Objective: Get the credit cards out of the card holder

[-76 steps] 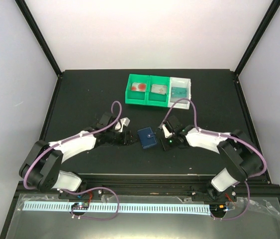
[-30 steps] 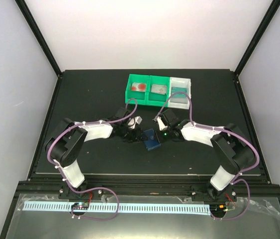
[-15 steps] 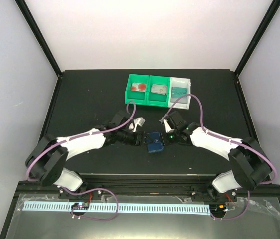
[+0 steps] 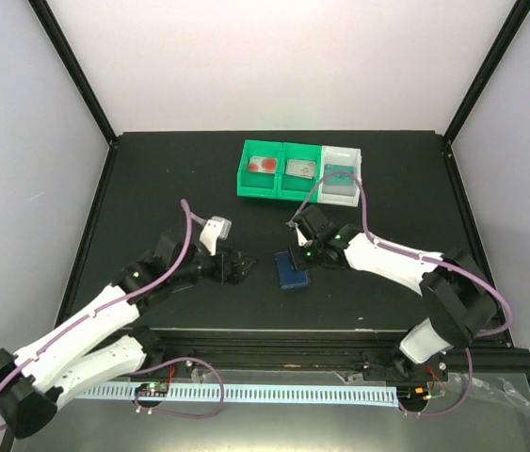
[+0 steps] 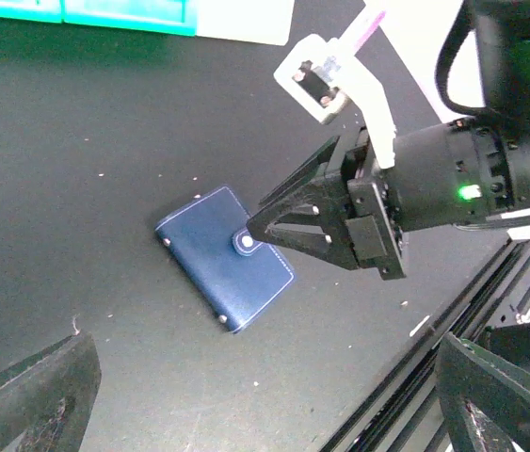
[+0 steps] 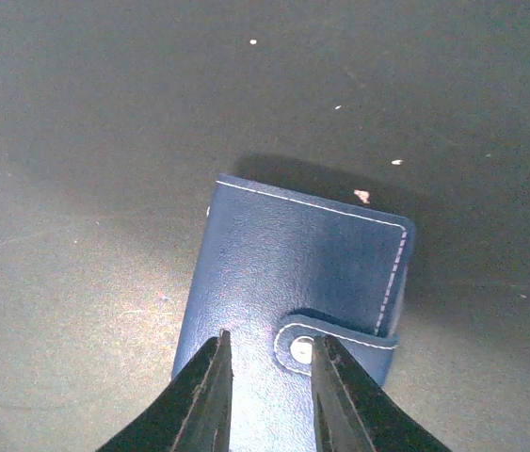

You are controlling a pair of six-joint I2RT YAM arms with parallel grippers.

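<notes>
The card holder (image 4: 292,272) lies closed and snapped shut on the black table; it shows in the left wrist view (image 5: 225,256) and the right wrist view (image 6: 293,273). My right gripper (image 4: 299,256) hovers just over it, fingers slightly parted on either side of the snap tab (image 6: 269,377), holding nothing. My left gripper (image 4: 237,266) is wide open and empty to the holder's left (image 5: 265,405). The white card with red circles (image 4: 264,166), the greyish card (image 4: 300,169) and the teal card (image 4: 340,175) lie in the back trays.
Two green trays (image 4: 279,188) and a white tray (image 4: 355,160) stand side by side at the back centre. The table's front rail (image 5: 415,377) runs in front of my left gripper. Cables loop over both arms.
My left arm has drawn back to the left, away from the holder. My right gripper has shifted over the holder's top. The holder has stayed closed in about the same spot.
</notes>
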